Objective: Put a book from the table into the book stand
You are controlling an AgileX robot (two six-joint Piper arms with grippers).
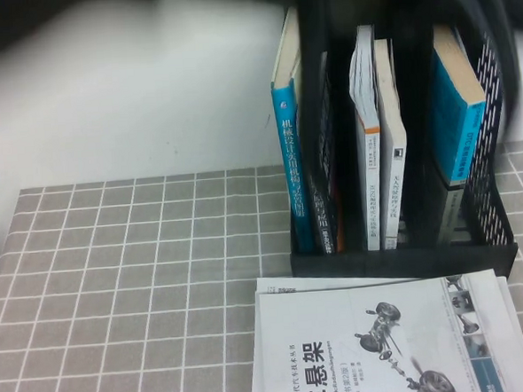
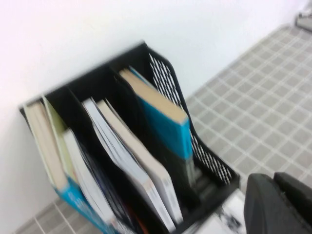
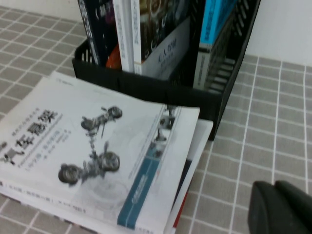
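Note:
The black book stand (image 1: pixel 487 258) stands at the back of the grey grid-cloth table (image 1: pixel 116 285). In its middle slot a white-spined book (image 1: pixel 392 152) stands upright; its cover shows a dark photo panel (image 3: pixel 163 34). The left wrist view looks down on its top edge (image 2: pixel 146 165). My left gripper (image 2: pixel 275 195) hangs shut and empty above the stand's front right corner. High over bare cloth, right of the stand's front, my right gripper (image 3: pixel 278 207) is also shut and holds nothing. Neither gripper shows clearly in the high view.
A white book with a grey suspension drawing (image 1: pixel 386 348) lies flat on another book just in front of the stand. Blue-spined books stand in the left slot (image 1: pixel 292 150) and the right slot (image 1: pixel 459 113). A white wall runs behind the table.

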